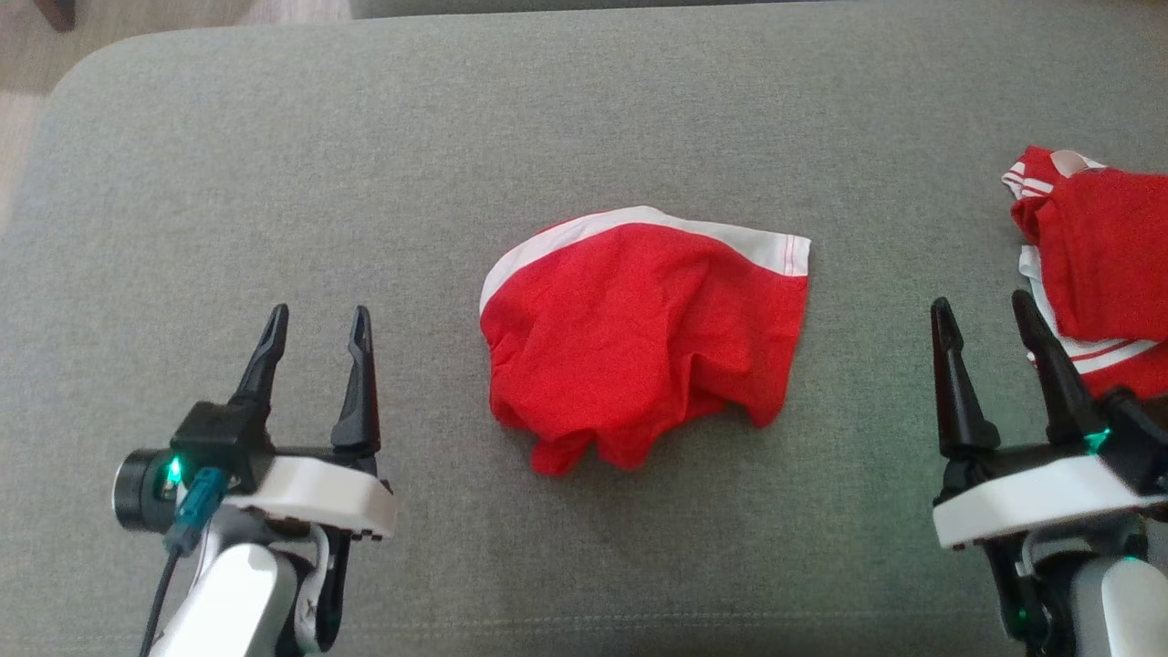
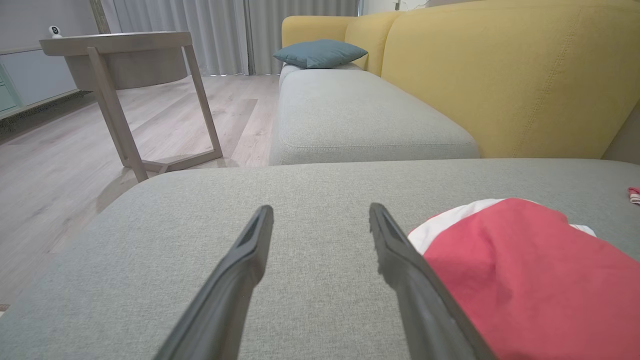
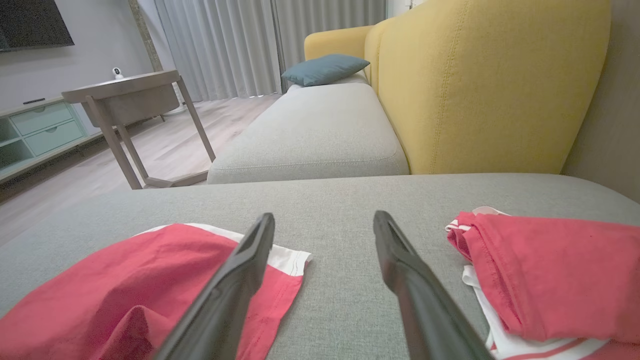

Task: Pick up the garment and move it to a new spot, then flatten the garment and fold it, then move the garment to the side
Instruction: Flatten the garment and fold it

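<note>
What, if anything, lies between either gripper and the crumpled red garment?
Nothing visible. Bare grey cushion separates the open left gripper and open right gripper from the red garment. The other red clothes lie on the right gripper's outer side, off that path.

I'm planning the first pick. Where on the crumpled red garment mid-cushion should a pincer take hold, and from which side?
Probably the bunched near edge of the red garment, coming in from the robot's side with the open right pincer: folds there stand up off the cushion, whereas the white band along the far edge lies flat.
</note>
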Controlling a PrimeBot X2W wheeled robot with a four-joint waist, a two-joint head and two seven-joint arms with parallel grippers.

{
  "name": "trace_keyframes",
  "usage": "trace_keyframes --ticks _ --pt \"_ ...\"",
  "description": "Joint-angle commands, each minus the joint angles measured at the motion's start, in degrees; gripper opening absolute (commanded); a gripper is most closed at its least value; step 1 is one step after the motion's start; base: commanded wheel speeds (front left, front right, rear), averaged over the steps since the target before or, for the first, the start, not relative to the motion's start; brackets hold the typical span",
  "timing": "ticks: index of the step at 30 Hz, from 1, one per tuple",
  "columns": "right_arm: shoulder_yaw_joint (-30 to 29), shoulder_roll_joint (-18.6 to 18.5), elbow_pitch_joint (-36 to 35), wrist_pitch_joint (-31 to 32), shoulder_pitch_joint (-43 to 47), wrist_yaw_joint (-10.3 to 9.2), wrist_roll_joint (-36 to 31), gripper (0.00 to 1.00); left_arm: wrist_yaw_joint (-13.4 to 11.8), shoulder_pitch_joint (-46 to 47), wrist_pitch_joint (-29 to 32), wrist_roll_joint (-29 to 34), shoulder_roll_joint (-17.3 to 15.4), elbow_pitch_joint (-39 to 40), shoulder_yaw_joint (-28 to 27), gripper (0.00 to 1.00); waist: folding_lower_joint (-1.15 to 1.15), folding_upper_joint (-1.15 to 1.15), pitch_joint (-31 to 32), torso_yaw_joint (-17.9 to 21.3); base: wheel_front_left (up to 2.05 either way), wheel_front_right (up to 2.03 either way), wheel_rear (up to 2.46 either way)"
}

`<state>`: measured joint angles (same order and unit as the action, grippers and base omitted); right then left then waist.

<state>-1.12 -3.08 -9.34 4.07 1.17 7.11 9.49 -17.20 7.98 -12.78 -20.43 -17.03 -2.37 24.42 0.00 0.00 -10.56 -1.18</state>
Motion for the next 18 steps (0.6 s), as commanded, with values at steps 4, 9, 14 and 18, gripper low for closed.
trace_keyframes --ticks 4,9,14,18 --pt "1.09 -0.95 -2.51 0.39 -0.04 0.37 -0.39 1.0 0.04 1.41 -0.66 -0.31 -1.62 1.38 -2.62 1.0 0.0 0.0 0.01 0.08 0.0 0.0 0.0" --pt "1.07 -0.89 -2.61 0.55 -0.05 0.37 -0.37 1.0 0.06 1.67 -0.74 -0.23 -1.54 1.17 -2.24 1.0 0.0 0.0 -0.05 0.0 0.0 0.0 0.0" --pt "1.07 -0.85 -2.66 0.67 -0.09 0.37 -0.45 1.0 0.02 1.91 -0.82 -0.31 -1.51 0.91 -2.09 1.0 0.0 0.0 -0.02 -0.09 0.0 0.0 0.0" --pt "1.08 -0.85 -2.73 0.74 -0.17 0.37 -0.48 1.0 0.08 2.18 -0.83 -0.14 -1.61 0.95 -1.77 1.0 0.0 0.0 -0.1 -0.15 0.0 0.0 0.0"
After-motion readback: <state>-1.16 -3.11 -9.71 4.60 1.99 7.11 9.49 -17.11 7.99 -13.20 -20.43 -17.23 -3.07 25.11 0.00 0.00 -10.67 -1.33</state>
